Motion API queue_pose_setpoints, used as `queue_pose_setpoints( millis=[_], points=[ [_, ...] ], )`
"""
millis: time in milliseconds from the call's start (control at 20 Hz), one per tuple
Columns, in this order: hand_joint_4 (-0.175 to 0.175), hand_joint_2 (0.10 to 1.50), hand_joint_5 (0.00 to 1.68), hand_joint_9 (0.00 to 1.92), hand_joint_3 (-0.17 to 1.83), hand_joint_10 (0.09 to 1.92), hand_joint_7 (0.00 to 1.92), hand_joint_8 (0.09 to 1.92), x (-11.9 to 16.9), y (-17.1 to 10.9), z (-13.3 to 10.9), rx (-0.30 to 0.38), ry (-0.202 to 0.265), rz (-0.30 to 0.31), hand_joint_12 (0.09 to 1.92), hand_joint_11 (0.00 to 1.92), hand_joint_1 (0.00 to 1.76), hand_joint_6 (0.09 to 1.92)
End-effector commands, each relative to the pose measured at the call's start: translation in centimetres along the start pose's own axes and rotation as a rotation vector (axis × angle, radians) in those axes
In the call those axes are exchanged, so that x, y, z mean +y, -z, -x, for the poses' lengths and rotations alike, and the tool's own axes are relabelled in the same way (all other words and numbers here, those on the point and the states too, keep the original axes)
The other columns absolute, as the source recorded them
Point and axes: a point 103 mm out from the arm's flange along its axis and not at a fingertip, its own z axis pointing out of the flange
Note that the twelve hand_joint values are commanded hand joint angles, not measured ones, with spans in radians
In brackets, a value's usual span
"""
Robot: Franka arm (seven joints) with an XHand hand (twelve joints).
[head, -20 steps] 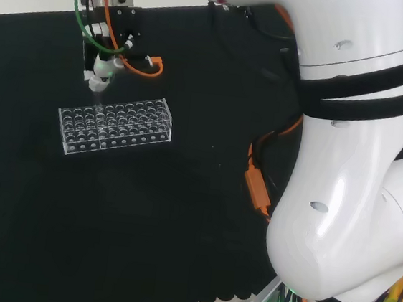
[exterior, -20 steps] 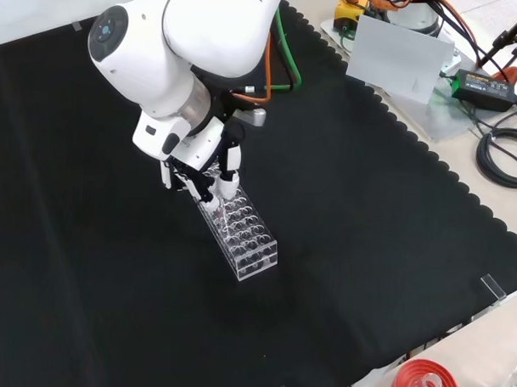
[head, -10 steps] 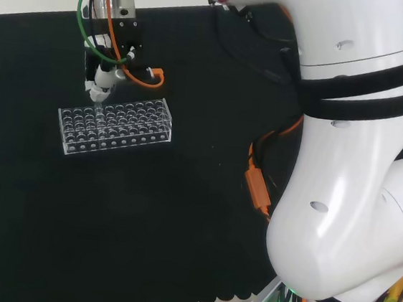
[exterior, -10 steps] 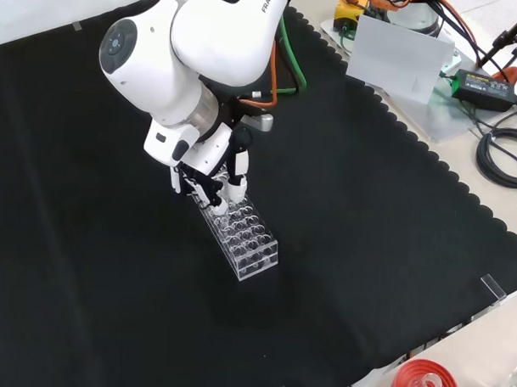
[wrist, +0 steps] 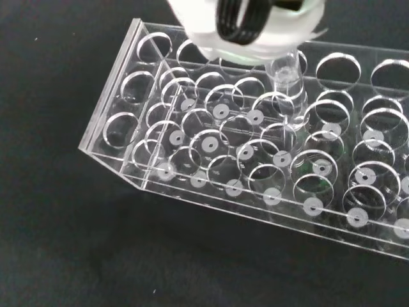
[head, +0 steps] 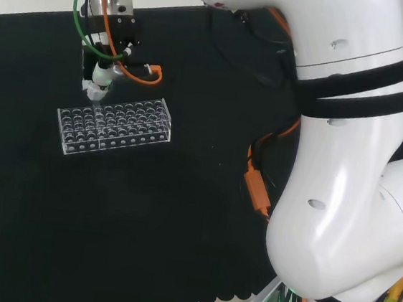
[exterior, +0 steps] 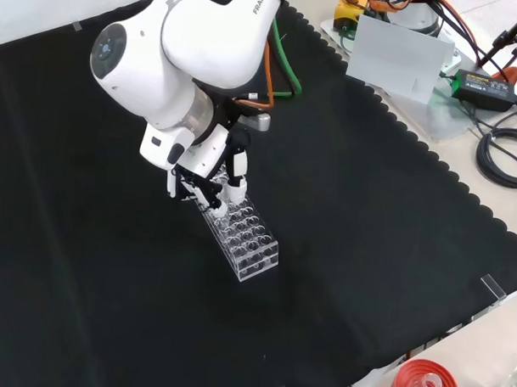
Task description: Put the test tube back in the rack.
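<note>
A clear plastic rack (head: 114,124) with many round holes lies on the black cloth, also seen in the front view (exterior: 243,237) and close up in the wrist view (wrist: 255,160). The hand (head: 100,75) hangs just above the rack's far left part in the head view, its fingers pinched on a clear test tube (wrist: 285,71). In the wrist view the tube stands upright below the hand (wrist: 255,25), with its lower end in a hole of the rack. In the front view the hand (exterior: 215,180) sits at the rack's upper end.
The arm's big white links (head: 336,172) stand at the head view's right, with orange cables (head: 255,185) beside them. Past the cloth's scalloped edge in the front view lie a grey box (exterior: 399,58), black cables (exterior: 502,155) and a red ribbed stand (exterior: 422,384).
The hand has come down towards the rack with the tube, then shifted slightly left in the head view. The rack has not moved.
</note>
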Motion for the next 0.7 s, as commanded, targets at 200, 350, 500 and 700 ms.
queue_pose_setpoints(
  millis=[200,350,500,700],
  points=[
    [0.014,0.84,0.85,0.92,-0.17,0.77,0.99,0.09,-0.6,0.2,0.7,0.072,0.029,-0.048,1.46,0.36,1.14,0.09],
    [0.020,0.84,0.83,0.89,-0.17,0.79,0.97,0.09,-0.7,0.4,0.7,0.067,0.030,-0.043,1.47,0.34,1.13,0.09],
    [0.023,0.84,0.82,0.88,-0.17,0.79,0.97,0.09,-0.8,0.9,0.6,0.062,0.032,-0.029,1.47,0.32,1.13,0.09],
    [0.028,0.84,0.79,0.84,-0.17,0.81,0.94,0.09,-1.3,2.5,0.6,0.064,0.036,0.017,1.48,0.29,1.13,0.09]
  ],
)
